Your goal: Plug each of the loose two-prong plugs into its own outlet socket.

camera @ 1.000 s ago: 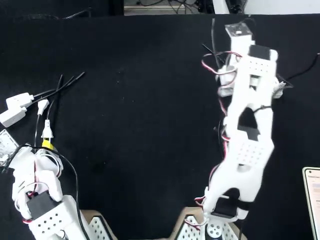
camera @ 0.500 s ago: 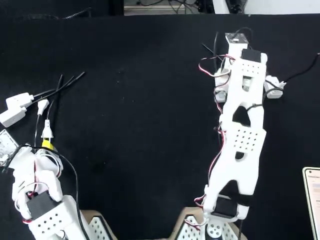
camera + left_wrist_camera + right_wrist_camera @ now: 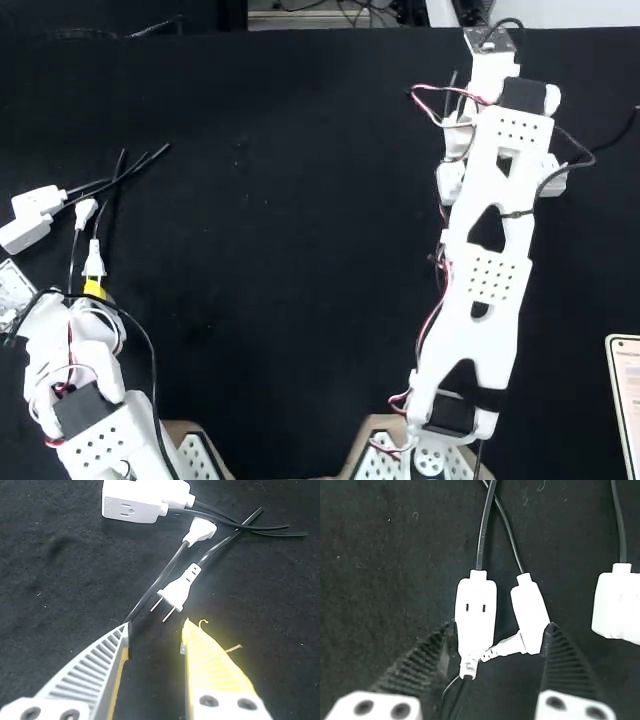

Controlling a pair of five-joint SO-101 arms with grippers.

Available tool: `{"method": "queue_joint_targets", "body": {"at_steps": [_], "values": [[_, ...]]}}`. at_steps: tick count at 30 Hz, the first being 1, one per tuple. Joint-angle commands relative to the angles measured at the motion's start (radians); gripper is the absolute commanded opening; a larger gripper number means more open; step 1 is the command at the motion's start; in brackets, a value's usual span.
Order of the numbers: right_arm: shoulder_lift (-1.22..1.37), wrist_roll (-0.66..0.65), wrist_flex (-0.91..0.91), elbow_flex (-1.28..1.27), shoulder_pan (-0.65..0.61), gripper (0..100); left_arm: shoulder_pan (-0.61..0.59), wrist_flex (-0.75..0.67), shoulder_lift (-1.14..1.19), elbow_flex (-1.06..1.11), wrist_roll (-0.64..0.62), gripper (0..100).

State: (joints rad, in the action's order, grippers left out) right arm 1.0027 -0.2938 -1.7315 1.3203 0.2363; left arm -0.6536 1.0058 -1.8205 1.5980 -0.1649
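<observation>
Jaws part open, the left gripper (image 3: 155, 625) hangs just short of a two-prong plug (image 3: 176, 593) on the tabletop (image 3: 60, 580), seemingly lined up to grasp it, while the right gripper (image 3: 500, 627), jaws wide, brackets an outlet socket (image 3: 476, 611) and second plug (image 3: 530, 612).

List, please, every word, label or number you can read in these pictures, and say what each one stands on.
No text can be read.
The card at the table's right edge: faint print, too small to read.
The outlet block, the plug and the socket: no lettering to be seen.
</observation>
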Motion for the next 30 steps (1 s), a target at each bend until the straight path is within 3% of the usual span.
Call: {"method": "queue_joint_targets", "body": {"at_steps": [1,9,17,27,30], "values": [[-0.093,0.0,-0.038,-0.031,0.002,24.0,0.008,-0.021,-0.006,-0.048,-0.005,18],[-0.644,0.021,-0.025,-0.578,-0.137,24.3,0.01,-0.021,-0.006,-0.048,-0.005,18],[-1.099,0.017,0.181,-1.191,-0.305,24.0,0.01,-0.021,-0.006,-0.047,-0.005,18],[-1.376,0.025,0.717,-1.982,-0.686,24.0,0.116,-0.021,-0.006,-0.019,0.035,18],[-1.415,0.123,0.925,-2.16,-0.767,23.5,0.142,-0.021,-0.006,-0.019,0.074,18]]}}
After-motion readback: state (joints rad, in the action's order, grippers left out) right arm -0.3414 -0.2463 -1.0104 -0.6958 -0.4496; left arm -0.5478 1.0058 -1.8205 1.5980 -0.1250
